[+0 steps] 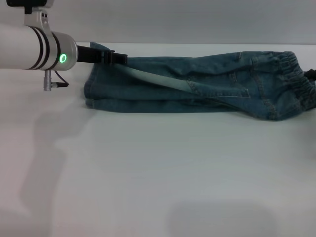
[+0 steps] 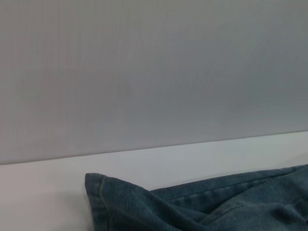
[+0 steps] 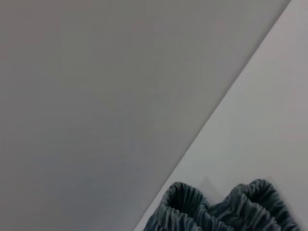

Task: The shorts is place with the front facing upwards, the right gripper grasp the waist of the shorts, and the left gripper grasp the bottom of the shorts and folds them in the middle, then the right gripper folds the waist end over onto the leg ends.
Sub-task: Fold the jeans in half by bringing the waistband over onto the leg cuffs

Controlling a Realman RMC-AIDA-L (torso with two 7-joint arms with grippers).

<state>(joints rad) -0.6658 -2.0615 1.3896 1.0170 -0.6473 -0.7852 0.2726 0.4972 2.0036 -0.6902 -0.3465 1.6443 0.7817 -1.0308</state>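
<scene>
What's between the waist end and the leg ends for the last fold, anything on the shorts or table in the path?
Nothing visible. The shorts lie folded lengthwise on the white table, waist toward the robot's right, leg ends left. Only the left gripper sits at the far leg corner; the right gripper is barely visible at the waist.

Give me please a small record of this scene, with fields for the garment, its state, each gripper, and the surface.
garment: shorts, blue-green denim
state: folded lengthwise, lying across the far side of the table
waist: gathered band at the robot's right end
bottom of the shorts: at the robot's left end
left gripper: at the far corner of the leg ends, a hem corner raised there
right gripper: only a dark part shows beside the waist
surface: white table
</scene>
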